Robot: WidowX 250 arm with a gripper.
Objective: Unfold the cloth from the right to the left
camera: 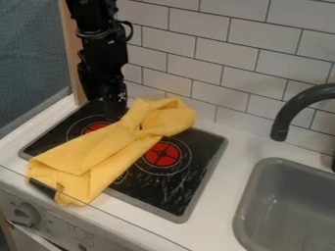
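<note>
The yellow cloth [85,157], sides being given as seen in the view, lay diagonally across the black cooktop [167,188] set into the white toy-kitchen bench [212,215]. Its far end rested at the middle of the cooktop's back edge, raised in a loose loop with a shaded hollow; its near end passed over the cooktop's front edge, close to the front left corner, and reached the front edge of the bench. Between the two ends the cloth was drawn in to a narrow waist, and long folds ran from there toward the near end, which spread wider. The black gripper [115,113] hung down over the cooktop near its back left corner, just beside the cloth's left side; whether it was open or closed, and whether it touched the cloth, could not be told. A red burner disc [162,154] appeared to the right of the cloth's waist, and a second red disc [96,127] to its left, partly covered. The grey sink [284,196] occupied the right part of the bench, with the dark curved tap [288,110] above its back edge. White wall tiles [242,51] rose behind the bench, and a control knob [25,214] marked its front panel at left.
</note>
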